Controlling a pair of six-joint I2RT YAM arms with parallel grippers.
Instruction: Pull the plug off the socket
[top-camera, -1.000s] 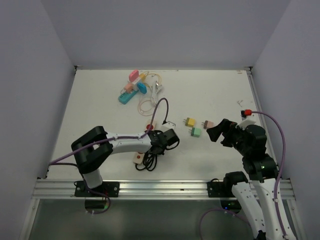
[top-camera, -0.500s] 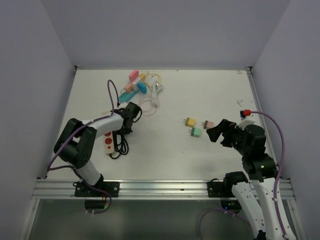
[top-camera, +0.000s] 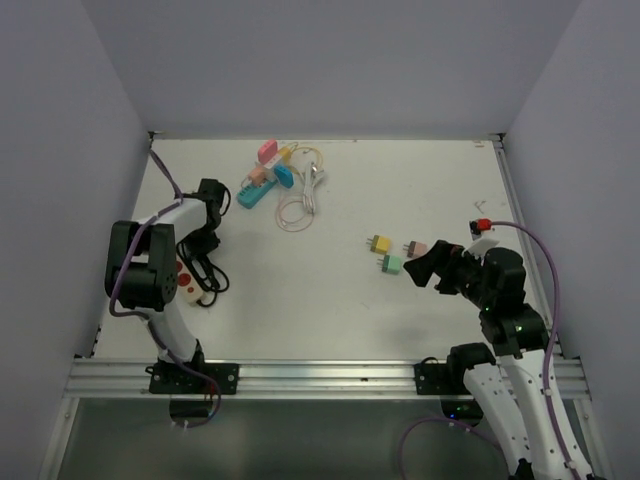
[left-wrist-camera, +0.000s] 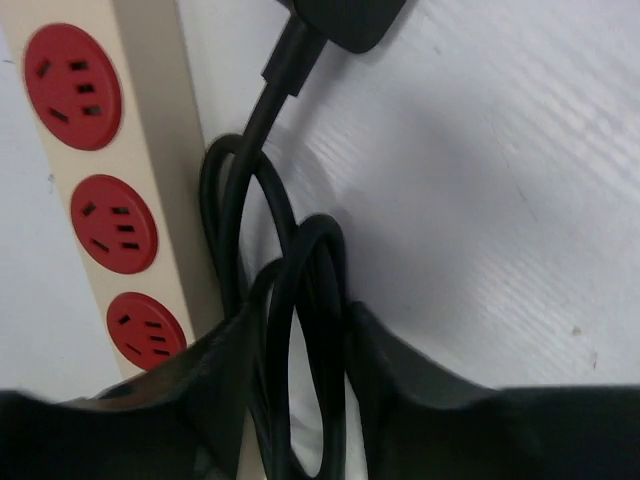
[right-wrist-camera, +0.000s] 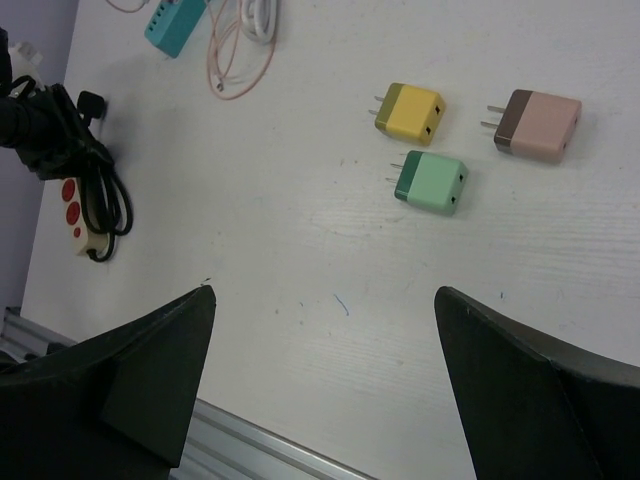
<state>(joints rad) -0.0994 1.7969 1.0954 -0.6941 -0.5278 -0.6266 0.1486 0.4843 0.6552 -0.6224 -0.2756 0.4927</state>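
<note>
Our left pincer (left-wrist-camera: 303, 345) is partly open around the coiled black cable (left-wrist-camera: 252, 130), with several loops lying loosely between its two fingers. Just beside the left finger lies the beige power strip (left-wrist-camera: 150, 140), face up on the table with three red sockets showing. Past the fingertips the cable runs out to a black plug (left-wrist-camera: 345, 18), which rests on the table apart from the strip.

Our right pincer (right-wrist-camera: 322, 300) is spread wide and holds nothing; it hangs above the table. Ahead of its fingertips three loose adapters lie on their sides: a yellow adapter (right-wrist-camera: 410, 110), a green adapter (right-wrist-camera: 432, 182) just nearer to us, and a brown-pink adapter (right-wrist-camera: 535, 125) off to the right. Far ahead and to its left is a teal socket strip (top-camera: 250, 194) with coloured plugs (top-camera: 268, 151) bunched against it; we cannot tell whether they are seated.
</note>
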